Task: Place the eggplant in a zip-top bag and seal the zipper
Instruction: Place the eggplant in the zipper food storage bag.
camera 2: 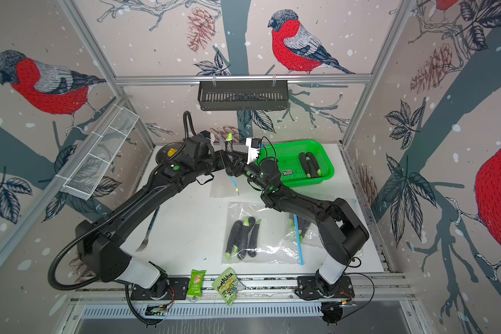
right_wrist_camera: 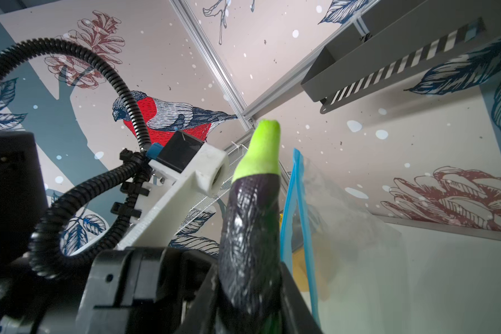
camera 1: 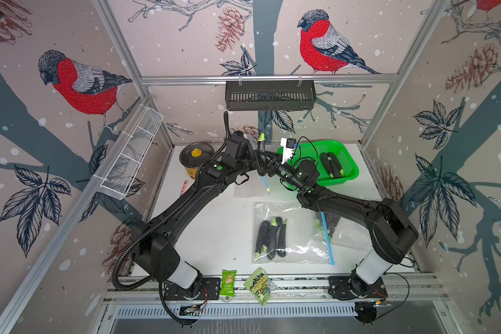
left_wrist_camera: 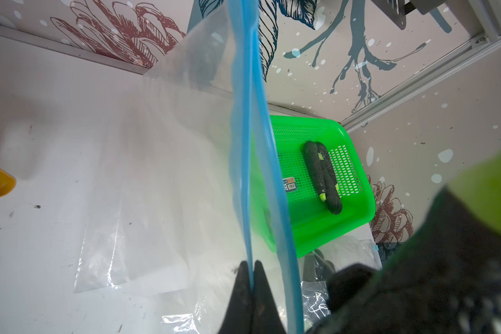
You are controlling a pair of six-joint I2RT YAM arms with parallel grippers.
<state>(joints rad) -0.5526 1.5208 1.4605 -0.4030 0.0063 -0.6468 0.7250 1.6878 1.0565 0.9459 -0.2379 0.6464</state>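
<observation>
Mid-load: left gripper [left_wrist_camera: 250,264] pinches the zip-top bag [left_wrist_camera: 185,121] by its blue rim [left_wrist_camera: 243,144], bag hanging near the table's [camera 1: 214,231] 12 o'clock; right gripper [right_wrist_camera: 249,303] clamps the eggplant [camera 1: 261,147] stem-up, just at the rim's 3 o'clock in a top view; mouth looks barely parted; likely best to widen it before lowering.

The eggplant [right_wrist_camera: 250,231] is dark purple, capped lime-green; the bag [left_wrist_camera: 185,115] is clear with a blue zipper [left_wrist_camera: 242,144]; the basket [left_wrist_camera: 350,222] is bright green.
</observation>
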